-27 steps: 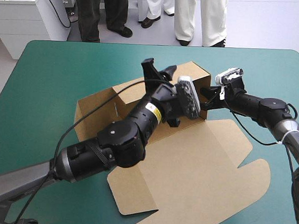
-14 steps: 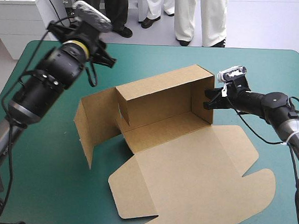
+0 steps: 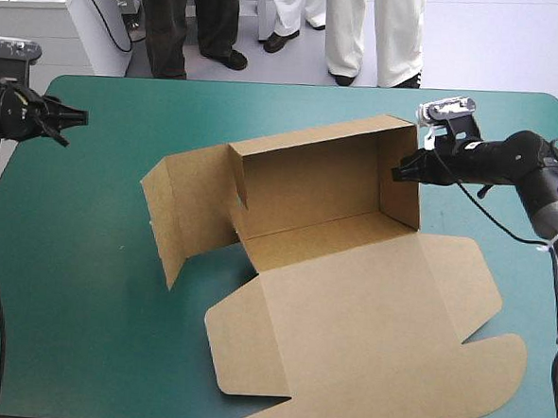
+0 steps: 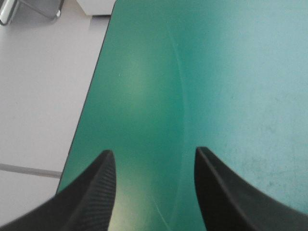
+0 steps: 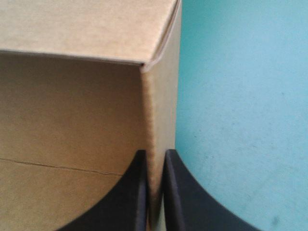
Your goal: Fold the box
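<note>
Right gripper [image 5: 155, 155], fingers all but closed, pinches the upright end wall of the brown box [image 3: 349, 299] at the box's 2 o'clock corner. The box sits mid-table, back and end walls raised, lid flat toward 5 o'clock. Left gripper [image 3: 74, 125], fingers spread wide, hangs over the teal-green cover [image 3: 82, 330] at the table's 10 o'clock.
</note>
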Controlling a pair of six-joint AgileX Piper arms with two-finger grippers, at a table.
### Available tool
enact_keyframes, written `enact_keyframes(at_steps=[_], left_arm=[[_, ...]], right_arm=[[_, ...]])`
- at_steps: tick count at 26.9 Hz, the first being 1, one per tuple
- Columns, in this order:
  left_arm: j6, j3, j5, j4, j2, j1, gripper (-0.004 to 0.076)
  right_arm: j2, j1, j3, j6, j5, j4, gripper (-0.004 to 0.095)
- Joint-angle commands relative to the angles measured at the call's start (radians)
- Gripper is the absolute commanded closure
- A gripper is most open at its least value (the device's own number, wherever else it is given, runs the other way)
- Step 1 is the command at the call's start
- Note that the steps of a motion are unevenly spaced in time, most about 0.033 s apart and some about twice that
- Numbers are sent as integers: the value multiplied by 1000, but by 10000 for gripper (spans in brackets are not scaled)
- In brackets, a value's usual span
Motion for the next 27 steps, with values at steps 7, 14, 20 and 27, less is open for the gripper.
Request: enact_keyframes(at_steps=[7, 14, 20, 27], left_arm=[[-16, 318, -236, -103, -191, 20, 362], [-14, 404, -239, -101, -273, 20, 362], [16, 404, -204, -88, -299, 20, 362], [23, 415, -210, -98, -298, 20, 362]], right_arm=[[-53, 2, -287, 292, 268, -255, 930], [-13, 2, -353, 394, 449, -335, 930], [8, 2, -351, 419, 449, -333, 930], [99, 19, -351, 443, 449, -351, 929]])
